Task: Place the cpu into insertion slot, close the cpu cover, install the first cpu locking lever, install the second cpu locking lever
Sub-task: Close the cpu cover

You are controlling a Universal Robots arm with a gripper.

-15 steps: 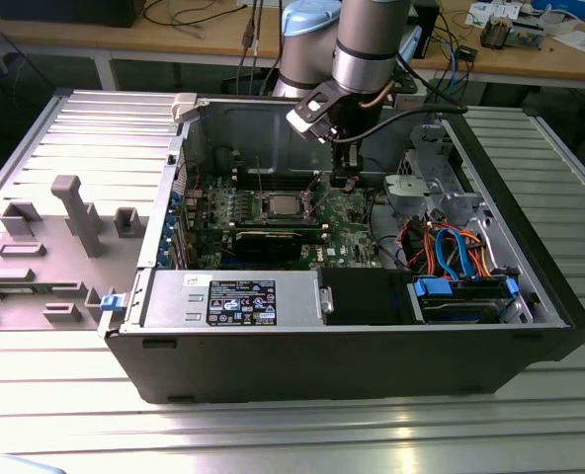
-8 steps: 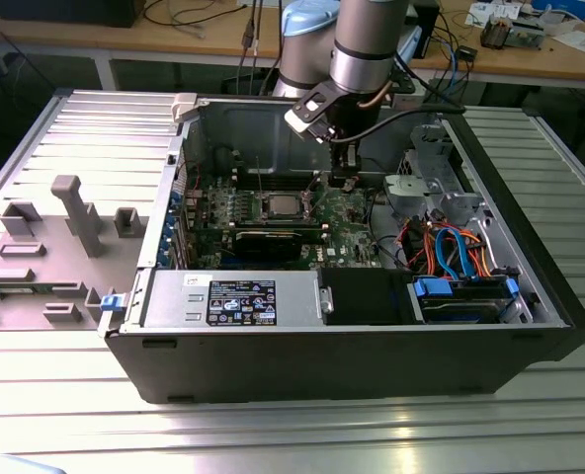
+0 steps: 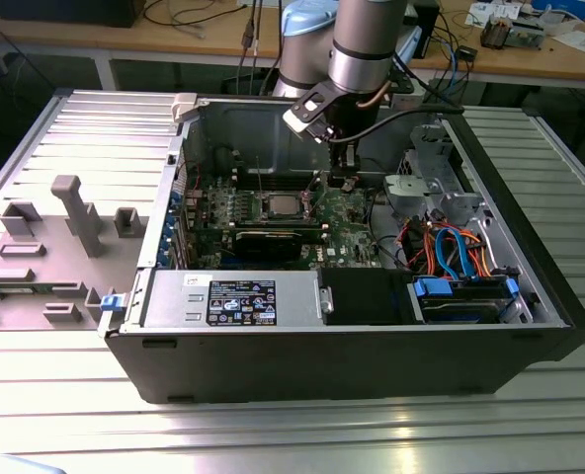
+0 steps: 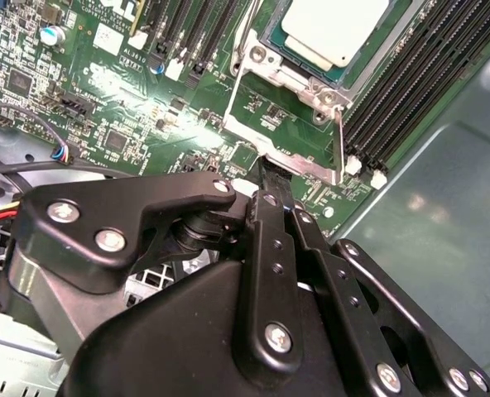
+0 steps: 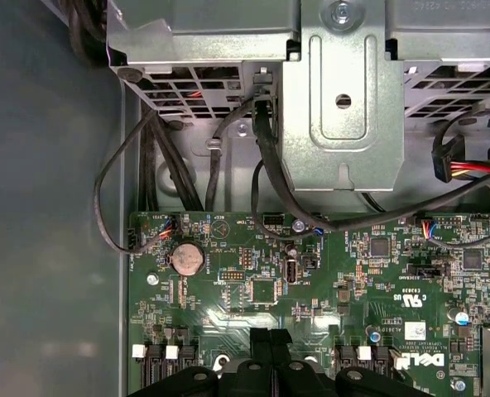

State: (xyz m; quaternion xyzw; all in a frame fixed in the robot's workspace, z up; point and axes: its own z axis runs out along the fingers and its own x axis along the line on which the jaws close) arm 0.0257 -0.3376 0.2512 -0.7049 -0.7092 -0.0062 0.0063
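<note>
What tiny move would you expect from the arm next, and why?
Probably a gentle push that tips the cpu cover over toward the chip. In the second wrist view the cpu already sits in the insertion slot, the cover lies swung open beside it, and the gripper is right at the cover's outer edge.

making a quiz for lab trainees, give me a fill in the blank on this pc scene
1. The cpu sits in the ____.
2. The cover is ____, so the cpu's top is bare.
3. The claw is at the near edge of the ____.
Missing words: slot; open; cover.
</note>
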